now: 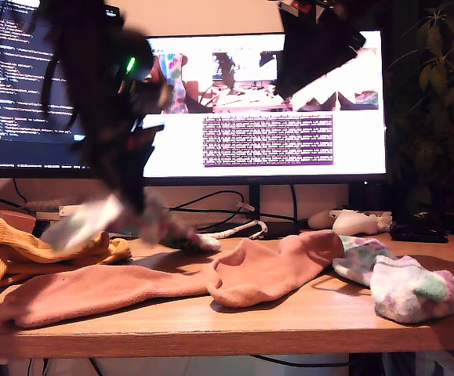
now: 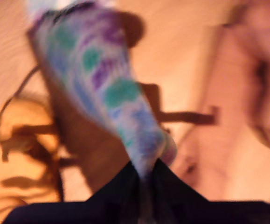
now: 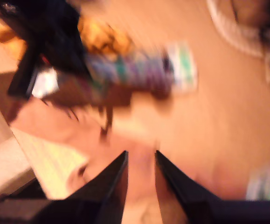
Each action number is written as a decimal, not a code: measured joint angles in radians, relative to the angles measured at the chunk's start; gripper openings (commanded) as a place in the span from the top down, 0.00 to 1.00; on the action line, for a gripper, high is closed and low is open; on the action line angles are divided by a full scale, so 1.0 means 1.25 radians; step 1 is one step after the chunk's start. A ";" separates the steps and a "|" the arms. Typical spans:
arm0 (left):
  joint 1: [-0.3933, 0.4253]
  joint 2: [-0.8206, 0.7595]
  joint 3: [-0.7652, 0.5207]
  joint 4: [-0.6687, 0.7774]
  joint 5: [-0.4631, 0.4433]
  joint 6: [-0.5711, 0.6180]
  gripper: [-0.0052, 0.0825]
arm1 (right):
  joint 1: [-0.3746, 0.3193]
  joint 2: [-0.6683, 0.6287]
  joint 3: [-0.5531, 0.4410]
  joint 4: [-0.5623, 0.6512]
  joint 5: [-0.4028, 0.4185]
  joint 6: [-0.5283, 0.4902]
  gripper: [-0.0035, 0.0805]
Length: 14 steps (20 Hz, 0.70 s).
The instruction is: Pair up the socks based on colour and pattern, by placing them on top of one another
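Note:
My first gripper [image 1: 136,210] [image 2: 146,170] hangs low over the table at the exterior view's left, blurred, shut on a fluffy white sock [image 1: 89,222] [image 2: 107,88] with green and purple blotches; the sock dangles from its jaws. A matching blotched sock [image 1: 407,288] lies at the exterior view's right. Two salmon-pink socks [image 1: 93,291] [image 1: 277,265] lie end to end along the front. Mustard-yellow socks [image 1: 23,249] are heaped at the exterior view's far left. My second gripper [image 1: 317,51] [image 3: 141,156] is raised high at the exterior view's upper right, open and holding nothing, above a pink sock [image 3: 139,191].
Two lit monitors [image 1: 266,102] stand behind the wooden table [image 1: 289,321]. Cables [image 1: 234,229] and a white device [image 1: 356,221] lie at the table's back. A plant [image 1: 438,94] fills the exterior view's right edge. The table's front edge runs along the bottom.

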 measured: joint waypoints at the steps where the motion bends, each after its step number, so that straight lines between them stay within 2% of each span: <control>1: -0.002 0.000 0.023 -0.026 0.009 0.027 0.96 | 0.000 0.000 0.000 0.009 -0.025 -0.065 0.77; 2: -0.004 0.000 0.051 -0.056 0.024 0.046 0.96 | 0.000 0.000 0.000 0.014 -0.042 -0.153 0.74; 5: -0.004 0.000 0.141 -0.157 0.063 0.097 0.96 | 0.000 0.000 0.000 0.035 -0.049 -0.222 0.63; 6: -0.003 0.000 0.168 -0.186 0.079 0.166 0.96 | -0.001 0.000 0.000 0.040 -0.050 -0.253 0.58; 9: 0.000 0.000 0.223 -0.236 0.147 0.231 0.96 | -0.001 0.000 0.000 0.065 -0.073 -0.268 0.56; 14: -0.002 0.000 0.323 -0.289 0.257 0.256 0.96 | 0.024 0.000 0.000 0.093 -0.081 -0.282 0.56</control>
